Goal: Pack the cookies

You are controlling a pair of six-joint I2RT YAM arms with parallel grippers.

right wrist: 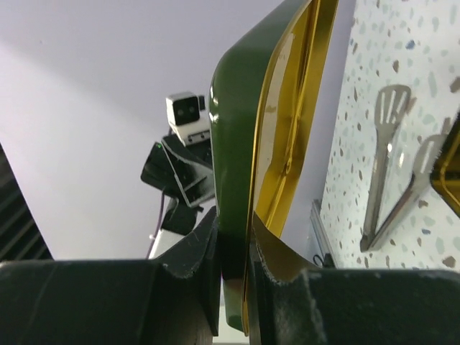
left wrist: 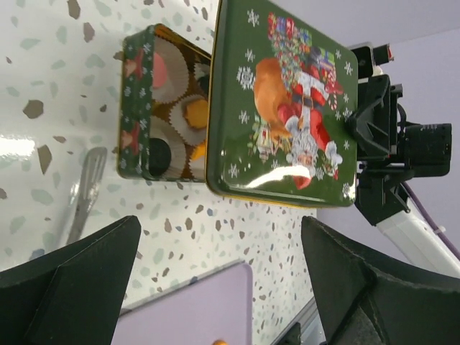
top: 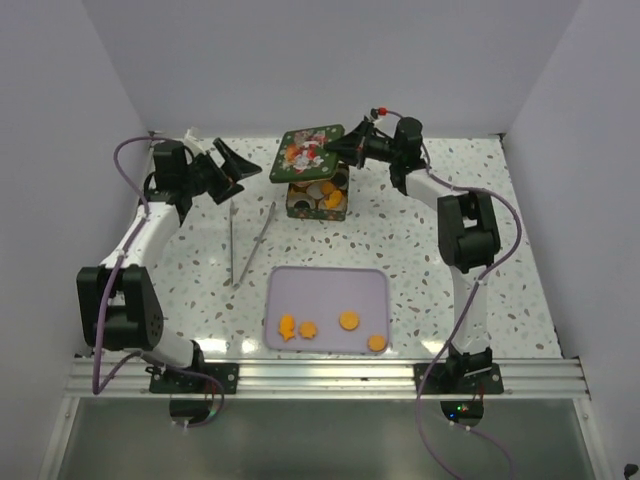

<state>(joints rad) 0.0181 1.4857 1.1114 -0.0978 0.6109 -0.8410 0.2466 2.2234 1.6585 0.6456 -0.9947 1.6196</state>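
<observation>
Several orange cookies (top: 348, 320) lie on the lilac tray (top: 330, 290) near the front. More cookies sit in white paper cups inside the open green tin (top: 300, 208); pink (left wrist: 159, 70), orange (left wrist: 194, 111) and black (left wrist: 158, 154) ones show in the left wrist view. My right gripper (right wrist: 233, 273) is shut on the edge of the tin's Santa-printed lid (top: 312, 152), holding it tilted above the tin. My left gripper (top: 240, 170) stands open and empty to the left of the tin, apart from the lid (left wrist: 284, 108).
Metal tongs (top: 250, 235) lie on the speckled table between the tin and the left arm, also in the right wrist view as tongs (right wrist: 392, 144). White walls close in the table at the back and sides.
</observation>
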